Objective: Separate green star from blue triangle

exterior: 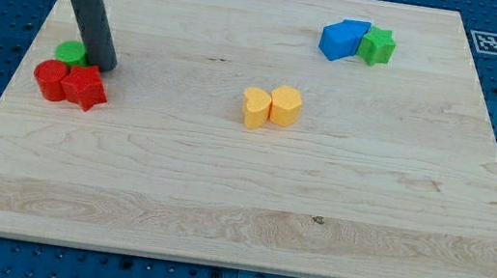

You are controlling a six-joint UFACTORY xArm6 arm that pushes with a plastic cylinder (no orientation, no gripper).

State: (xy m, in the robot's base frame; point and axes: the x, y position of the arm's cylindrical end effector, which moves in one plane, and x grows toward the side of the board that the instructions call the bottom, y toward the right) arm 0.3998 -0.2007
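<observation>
The green star (376, 46) lies near the view's top right, touching the right side of a blue block group (342, 38) whose shapes, including the blue triangle, I cannot tell apart. My tip (103, 66) is far away at the view's left, resting just right of a green round block (71, 53) and just above a red star (85, 87).
A red round block (49, 79) touches the red star's left side. Two yellow blocks (256, 107) (285, 105) sit side by side near the board's middle. The wooden board (246, 226) ends on a blue perforated table.
</observation>
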